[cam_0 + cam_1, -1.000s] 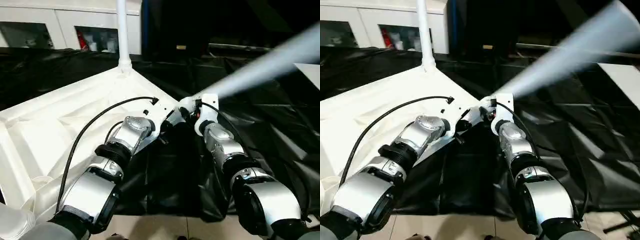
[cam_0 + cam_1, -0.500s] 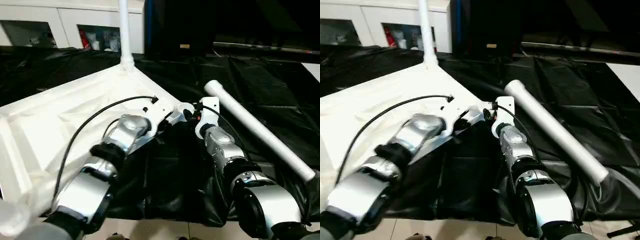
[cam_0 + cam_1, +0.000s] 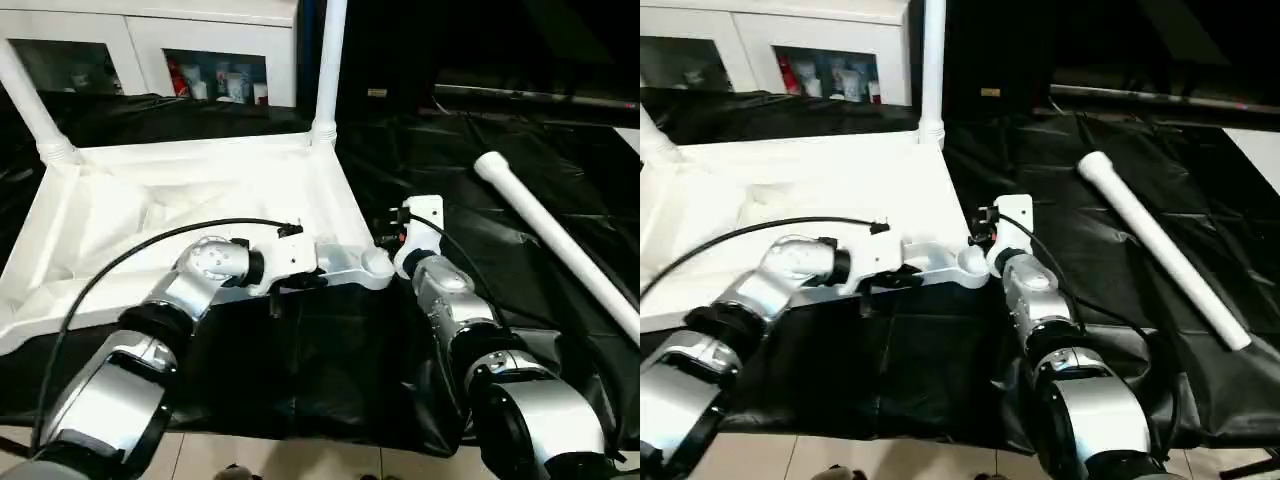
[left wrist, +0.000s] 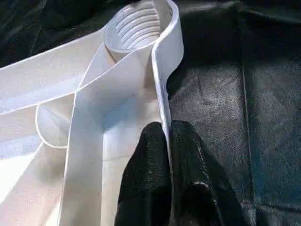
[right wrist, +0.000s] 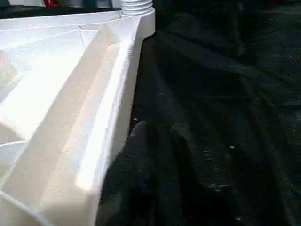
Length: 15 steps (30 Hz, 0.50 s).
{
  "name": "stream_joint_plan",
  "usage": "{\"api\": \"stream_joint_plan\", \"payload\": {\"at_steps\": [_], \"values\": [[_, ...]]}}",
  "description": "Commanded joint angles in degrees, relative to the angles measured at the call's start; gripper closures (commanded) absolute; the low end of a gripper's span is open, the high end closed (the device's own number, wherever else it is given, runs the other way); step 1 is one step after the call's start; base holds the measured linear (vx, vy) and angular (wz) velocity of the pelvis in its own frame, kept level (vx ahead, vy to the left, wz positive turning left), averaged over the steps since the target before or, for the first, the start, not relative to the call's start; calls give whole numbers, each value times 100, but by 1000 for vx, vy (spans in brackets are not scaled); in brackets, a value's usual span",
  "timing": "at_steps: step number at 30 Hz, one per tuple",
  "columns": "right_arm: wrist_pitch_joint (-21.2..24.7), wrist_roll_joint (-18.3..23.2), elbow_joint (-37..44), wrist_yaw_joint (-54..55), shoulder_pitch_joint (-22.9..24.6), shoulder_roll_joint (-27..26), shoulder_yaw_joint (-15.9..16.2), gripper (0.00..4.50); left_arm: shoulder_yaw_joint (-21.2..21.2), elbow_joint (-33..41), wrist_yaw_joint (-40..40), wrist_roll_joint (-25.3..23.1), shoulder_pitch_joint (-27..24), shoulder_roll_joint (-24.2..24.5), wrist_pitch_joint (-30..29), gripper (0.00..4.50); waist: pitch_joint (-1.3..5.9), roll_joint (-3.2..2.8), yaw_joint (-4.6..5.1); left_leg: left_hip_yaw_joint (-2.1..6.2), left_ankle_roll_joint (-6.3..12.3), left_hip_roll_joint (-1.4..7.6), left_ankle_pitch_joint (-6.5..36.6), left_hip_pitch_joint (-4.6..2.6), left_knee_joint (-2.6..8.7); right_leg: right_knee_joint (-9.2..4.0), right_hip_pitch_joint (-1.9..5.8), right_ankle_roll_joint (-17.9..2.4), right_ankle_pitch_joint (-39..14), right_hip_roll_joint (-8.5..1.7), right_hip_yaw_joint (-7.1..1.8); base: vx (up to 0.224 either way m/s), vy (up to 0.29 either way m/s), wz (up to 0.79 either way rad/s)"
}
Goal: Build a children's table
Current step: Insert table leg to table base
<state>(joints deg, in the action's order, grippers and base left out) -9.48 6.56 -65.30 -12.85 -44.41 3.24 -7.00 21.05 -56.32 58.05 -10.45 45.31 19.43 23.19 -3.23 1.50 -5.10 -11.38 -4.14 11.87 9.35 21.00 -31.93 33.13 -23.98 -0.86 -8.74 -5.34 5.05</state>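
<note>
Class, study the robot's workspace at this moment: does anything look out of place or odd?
One white table leg lies loose on the black sheet, away from the upturned table top. Two other legs already stand in far corner sockets, while the near corner socket is empty.

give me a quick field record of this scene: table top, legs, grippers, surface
table top: white table top, upside down, ribbed underside up
fitted legs: two legs upright in far corner sockets
loose leg: loose leg lying on black sheet
empty socket: threaded socket at near corner
left gripper: left gripper shut on table top's rim
right gripper: right gripper beside the rim, holding nothing
</note>
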Motion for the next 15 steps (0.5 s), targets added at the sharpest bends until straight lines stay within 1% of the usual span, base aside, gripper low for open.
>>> {"api": "stream_joint_plan", "payload": {"at_steps": [1,2,4,5,6,7,8,9,10,11,12,14,15], "values": [[40,23,129,-25,176,108,-67,406,128,-147,202,-214,73,148,359,450,422,-26,13,23,129,160,1183,-85,324,-226,339,-1304,-763,-333,-296,0,0,0],[77,15,206,-39,228,151,-62,424,35,-208,231,-142,96,205,521,450,421,-13,7,15,110,162,1172,-82,316,-227,344,-1283,-817,-330,-300,0,0,0],[85,14,216,-37,234,156,-63,428,23,-216,230,-135,99,213,551,450,425,-13,2,15,100,163,1173,-85,314,-225,345,-1268,-860,-326,-297,0,0,0],[110,6,289,-21,271,184,-64,431,-100,-251,454,35,120,236,532,402,422,-34,0,17,85,168,1200,-92,315,-228,332,-1271,-916,-323,-294,0,0,0],[112,1,327,-12,290,192,-63,431,-170,-265,626,151,129,238,463,402,415,-34,-3,12,58,168,1220,-91,315,-226,333,-1286,-968,-321,-292,0,0,0],[119,31,410,-70,318,197,-73,431,-375,-162,861,460,120,232,250,389,419,-67,-4,15,37,172,1238,-94,317,-223,332,-1293,-967,-320,-292,0,0,0],[134,58,501,-127,342,205,-79,431,-589,-11,1029,777,100,220,78,378,423,-48,-2,7,28,174,1197,-92,309,-204,338,-1340,-866,-316,-291,0,0,0],[147,77,559,-167,356,209,-83,431,-723,93,1104,972,84,213,-11,378,426,-53,-14,-3,29,176,1184,-96,300,-188,335,-1418,-753,-312,-292,0,0,0],[206,114,714,-245,386,212,-76,431,-921,300,1218,1300,63,203,-209,364,432,-48,-19,-2,40,182,1173,-94,294,-163,337,-1482,-633,-309,-289,0,0,0],[228,124,768,-269,396,213,-72,431,-978,363,1250,1399,57,199,-269,353,421,-43,-23,-8,45,180,1172,-90,292,-146,347,-1525,-580,-309,-290,0,0,0],[293,151,963,-339,443,217,-51,431,-1103,575,1334,1630,15,213,-477,348,417,-14,-38,-13,80,177,1183,-83,284,-144,347,-1552,-592,-313,-290,0,0,0],[399,159,1248,-392,531,229,2,431,-1248,811,1386,1873,-54,237,-658,343,407,-11,-38,-10,110,175,1212,-77,284,-164,337,-1508,-735,-313,-288,0,0,0],[466,150,1454,-430,608,241,50,431,-1344,1010,1398,2045,-136,254,-846,320,393,-7,-44,-9,92,173,1252,-78,291,-171,335,-1448,-881,-306,-289,0,0,0]]}}
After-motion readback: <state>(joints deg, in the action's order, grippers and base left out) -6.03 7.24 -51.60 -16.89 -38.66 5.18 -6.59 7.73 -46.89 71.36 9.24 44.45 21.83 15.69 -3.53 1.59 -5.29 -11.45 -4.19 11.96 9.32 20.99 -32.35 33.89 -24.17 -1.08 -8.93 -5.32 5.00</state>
